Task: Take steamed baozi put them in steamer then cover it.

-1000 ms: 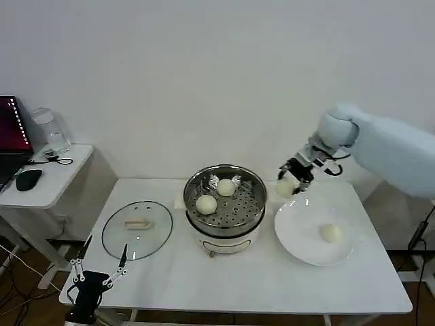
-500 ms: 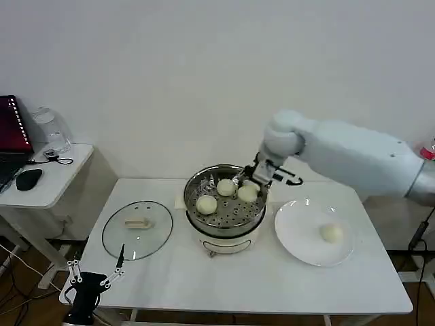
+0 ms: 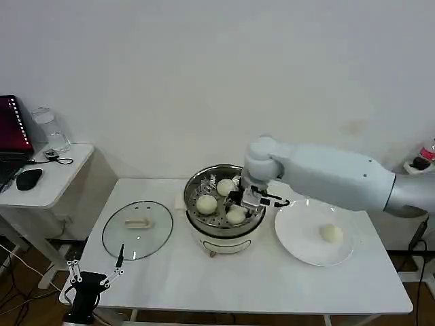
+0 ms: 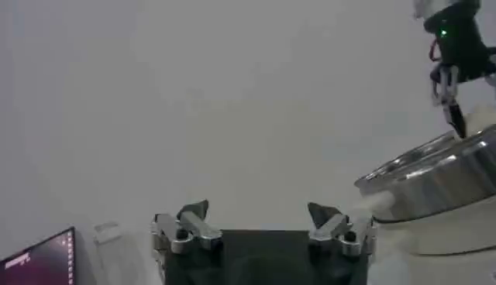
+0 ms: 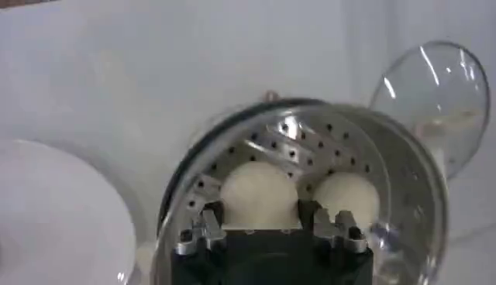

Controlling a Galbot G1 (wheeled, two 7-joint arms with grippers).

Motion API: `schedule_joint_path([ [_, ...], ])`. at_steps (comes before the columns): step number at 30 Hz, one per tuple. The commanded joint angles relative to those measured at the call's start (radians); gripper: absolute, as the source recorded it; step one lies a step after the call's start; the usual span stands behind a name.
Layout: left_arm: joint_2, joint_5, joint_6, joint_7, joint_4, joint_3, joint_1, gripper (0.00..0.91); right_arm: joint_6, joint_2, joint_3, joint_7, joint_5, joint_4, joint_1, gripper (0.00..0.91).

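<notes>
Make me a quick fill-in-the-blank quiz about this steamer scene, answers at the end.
1. The steamer now holds ___ baozi.
2. One baozi remains on the white ___.
3. The cover lies on the table to the steamer's ___.
4. The right claw grips a baozi over the ___.

Answers: three; plate; left; steamer

Head view high, facing down; wrist views low, close; all share the steamer (image 3: 225,200).
</notes>
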Motion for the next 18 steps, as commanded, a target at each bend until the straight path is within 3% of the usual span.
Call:
schedule_joint_path([
  [1,-0.004,0.002,0.002,0.002,0.001,0.005,-0.002,0.907,0.023,0.015,-0.001,0.004,-0.032,0.01,-0.033,0.645],
  [3,-0.006,0.003,0.001,0.002,0.0,0.006,-0.002,0.907,0.024,0.016,-0.001,0.015,-0.031,0.002,-0.04,0.655],
  [4,-0.007,0.003,0.001,0.003,0.0,0.006,0.0,0.907,0.025,0.016,-0.001,0.017,-0.033,0.0,-0.041,0.907],
  [18,-0.002,0.006,0.001,0.002,-0.003,0.017,-0.002,0.907,0.035,0.022,0.076,0.024,-0.058,-0.072,-0.027,0.907],
])
